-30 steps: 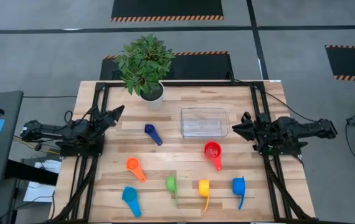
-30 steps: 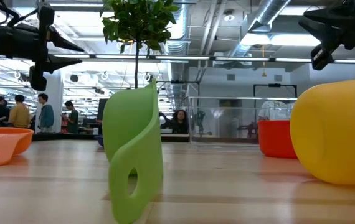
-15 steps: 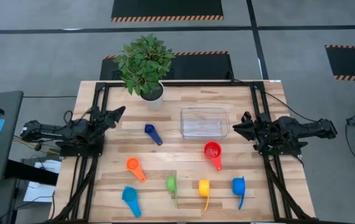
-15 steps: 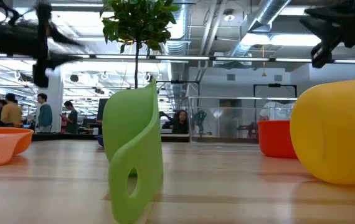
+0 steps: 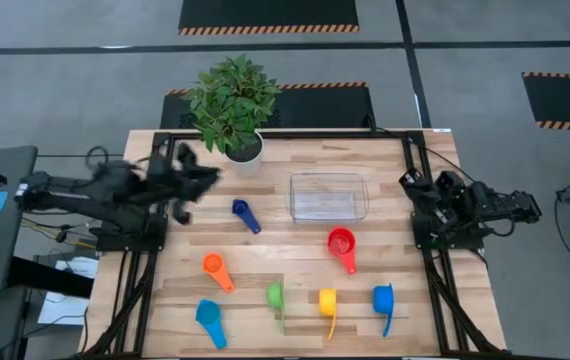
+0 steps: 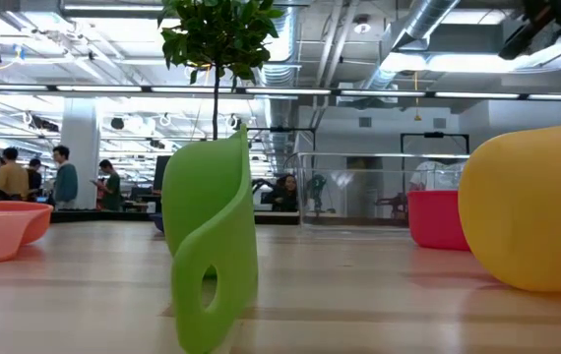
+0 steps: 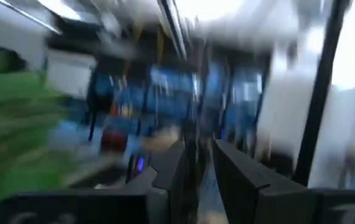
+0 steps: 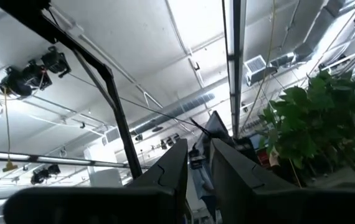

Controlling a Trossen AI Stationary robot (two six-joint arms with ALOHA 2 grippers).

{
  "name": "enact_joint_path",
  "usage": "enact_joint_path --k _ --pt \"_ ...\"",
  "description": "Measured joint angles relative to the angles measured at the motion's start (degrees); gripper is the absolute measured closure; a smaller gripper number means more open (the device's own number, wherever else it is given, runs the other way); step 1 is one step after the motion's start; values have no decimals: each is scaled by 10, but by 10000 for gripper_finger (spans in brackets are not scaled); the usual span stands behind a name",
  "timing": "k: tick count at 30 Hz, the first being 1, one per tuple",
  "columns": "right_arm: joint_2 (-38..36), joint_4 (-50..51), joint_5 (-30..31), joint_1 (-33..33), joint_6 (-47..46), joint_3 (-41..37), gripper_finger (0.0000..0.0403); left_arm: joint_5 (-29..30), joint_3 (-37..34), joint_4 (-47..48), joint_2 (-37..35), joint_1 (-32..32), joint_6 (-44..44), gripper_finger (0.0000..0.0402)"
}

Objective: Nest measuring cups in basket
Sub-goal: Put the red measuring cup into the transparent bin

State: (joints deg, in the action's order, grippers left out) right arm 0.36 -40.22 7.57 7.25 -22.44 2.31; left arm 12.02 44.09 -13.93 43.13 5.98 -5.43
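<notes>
Several measuring cups lie apart on the wooden table: dark blue (image 5: 246,214), red (image 5: 342,245), orange (image 5: 217,270), light blue (image 5: 209,320), green (image 5: 275,297), yellow (image 5: 327,303) and blue (image 5: 383,300). The clear basket (image 5: 327,196) stands at the far middle with nothing in it. My left gripper (image 5: 203,176), blurred, hangs in the air left of the dark blue cup. Its fingers (image 7: 197,171) show a narrow gap with nothing between. My right gripper (image 5: 409,184) is at the table's right edge, tipped upward, narrowly open (image 8: 198,158) and holding nothing.
A potted plant in a white pot (image 5: 243,150) stands at the far edge, left of the basket and close to my left gripper. Black frame rails (image 5: 420,200) run along both sides of the table. People stand in the room beyond (image 6: 34,177).
My left gripper has risen quickly out of the low view, swung out over the table toward the dark blue cup and rolled about its own axis. My right gripper has tipped upward and risen a little. No cup has moved.
</notes>
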Motion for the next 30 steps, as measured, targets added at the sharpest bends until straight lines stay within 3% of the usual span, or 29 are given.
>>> enact_joint_path --k 4,8,12,17,26,30 --pt "0 15 0 0 0 0 310 -72 177 150 139 3 26 339" --pt "0 23 0 -5 33 0 310 -67 330 271 265 8 20 340" --pt "0 44 0 -11 55 0 310 -59 451 313 381 16 -2 336" --pt "-1 113 -9 -10 10 0 310 -13 579 344 508 31 5 318" --pt "-1 257 -95 -10 -80 0 310 -72 748 388 707 31 11 253" --pt "-1 331 -121 -9 -103 0 310 -68 839 492 773 37 60 230"
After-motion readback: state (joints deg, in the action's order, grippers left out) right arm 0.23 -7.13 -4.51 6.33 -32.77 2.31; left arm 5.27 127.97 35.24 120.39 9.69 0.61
